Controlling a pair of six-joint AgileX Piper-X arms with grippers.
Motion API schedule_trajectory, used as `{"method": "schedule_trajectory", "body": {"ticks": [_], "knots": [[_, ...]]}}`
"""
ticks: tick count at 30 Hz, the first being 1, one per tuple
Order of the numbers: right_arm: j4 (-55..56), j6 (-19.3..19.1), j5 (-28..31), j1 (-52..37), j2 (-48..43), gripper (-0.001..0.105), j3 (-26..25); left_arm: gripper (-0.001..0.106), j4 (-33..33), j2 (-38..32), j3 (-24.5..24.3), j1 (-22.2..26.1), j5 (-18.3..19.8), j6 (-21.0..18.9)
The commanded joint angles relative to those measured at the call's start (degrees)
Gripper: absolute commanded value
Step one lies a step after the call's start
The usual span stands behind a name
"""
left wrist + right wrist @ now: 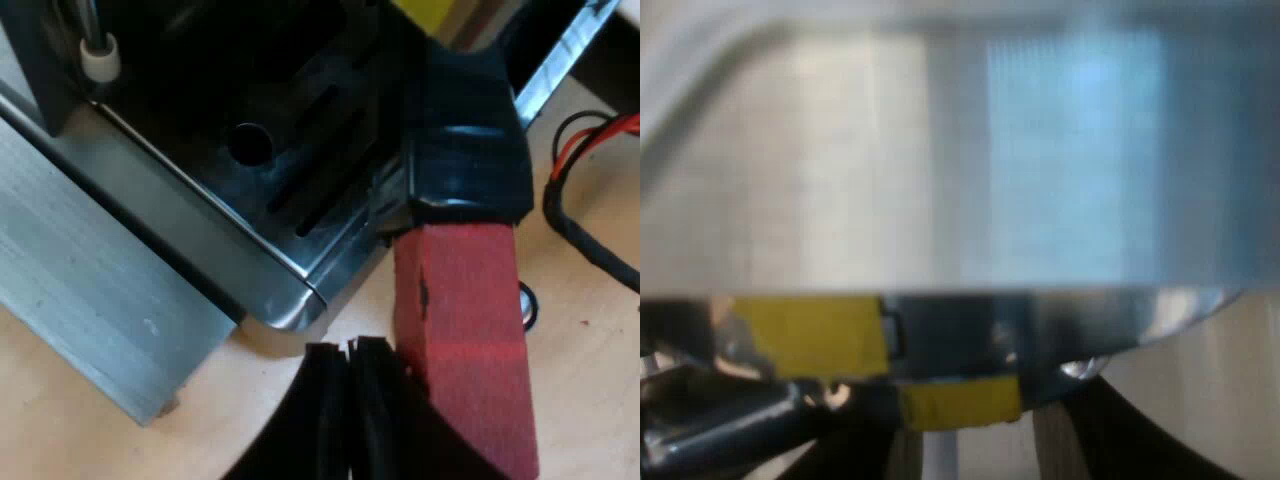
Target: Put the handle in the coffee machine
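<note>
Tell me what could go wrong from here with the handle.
1. The left gripper is shut beside the red end, not around it, so a nudge may slide off.
2. The handle sits by the espresso machine's metal base corner; a sideways push might strike it.

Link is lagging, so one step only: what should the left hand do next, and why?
Probably nudge the left hand sideways against the red end. It is shut and sits beside that end, not around it, and the dark handle already reaches in by the machine's drip tray, so turning it home looks likelier than regrasping.
</note>
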Motion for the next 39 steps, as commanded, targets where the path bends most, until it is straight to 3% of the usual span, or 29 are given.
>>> {"method": "schedule_trajectory", "body": {"ticks": [1, 3, 10, 15, 21, 32, 39], "knots": [[-5.18, -0.10, -0.73, 0.10, -2.14, 0.031, -0.99, 0.001, 1.32, -0.24, -0.33, -0.35, 2.75, -2.02], [-5.18, -0.10, -0.73, 0.10, -2.14, 0.031, -0.99, 0.001, 1.62, -0.24, -0.33, -0.64, 5.33, -3.64], [-5.18, -0.10, -0.73, 0.10, -2.14, 0.031, -0.99, 0.001, 2.57, -0.24, 1.02, -4.36, 4.95, -3.88], [-5.18, -2.88, -0.73, 0.10, -2.14, 0.031, -0.99, 0.001, 2.47, -0.24, 2.71, -7.51, 0.65, -6.26], [-5.18, -2.87, -1.87, 0.10, -2.14, 0.031, -0.99, 0.000, -0.09, -1.24, 2.69, -7.67, -2.99, -10.28], [-4.98, -2.87, -1.87, 0.10, -2.14, 0.031, -0.41, 0.000, 0.41, -1.46, 2.69, -8.35, -0.43, -14.63], [-4.77, -2.53, -1.00, 0.10, -2.14, 0.031, 1.89, 0.000, 1.41, -1.46, 2.69, -14.53, -1.81, -14.63]]}}
